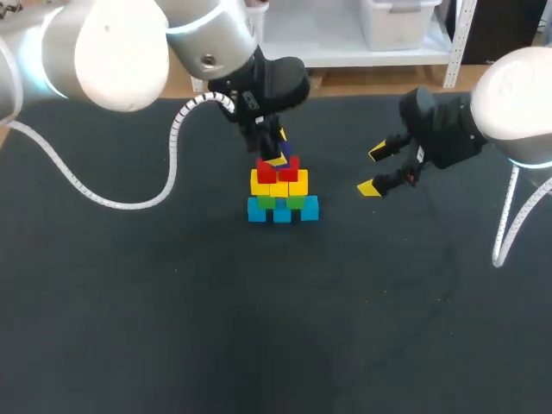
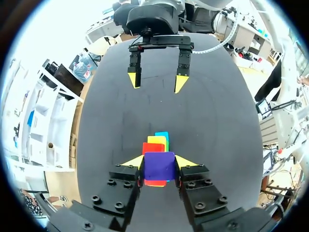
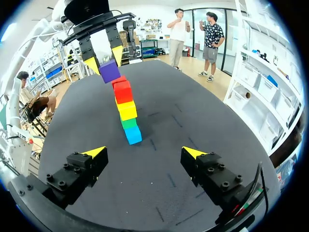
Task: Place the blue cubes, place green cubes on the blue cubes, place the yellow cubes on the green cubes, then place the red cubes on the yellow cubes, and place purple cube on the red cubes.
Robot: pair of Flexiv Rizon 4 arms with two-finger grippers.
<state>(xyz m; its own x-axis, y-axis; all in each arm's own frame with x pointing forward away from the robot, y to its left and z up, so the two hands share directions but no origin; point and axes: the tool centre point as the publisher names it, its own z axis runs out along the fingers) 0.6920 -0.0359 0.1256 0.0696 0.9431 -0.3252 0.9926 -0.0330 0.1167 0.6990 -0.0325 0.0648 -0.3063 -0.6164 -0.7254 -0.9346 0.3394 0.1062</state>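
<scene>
Our left gripper (image 2: 159, 162) pinches the purple cube (image 3: 109, 71) from two sides, just above the red cubes (image 3: 122, 92), which top yellow cubes (image 3: 127, 110), green cubes (image 3: 128, 123) and blue cubes (image 3: 133, 135). The tower stands well in from the edges of the table (image 1: 129, 302). Our left arm points down over it. Our right gripper (image 1: 373, 171) hangs well apart, fingers wide and holding nothing.
</scene>
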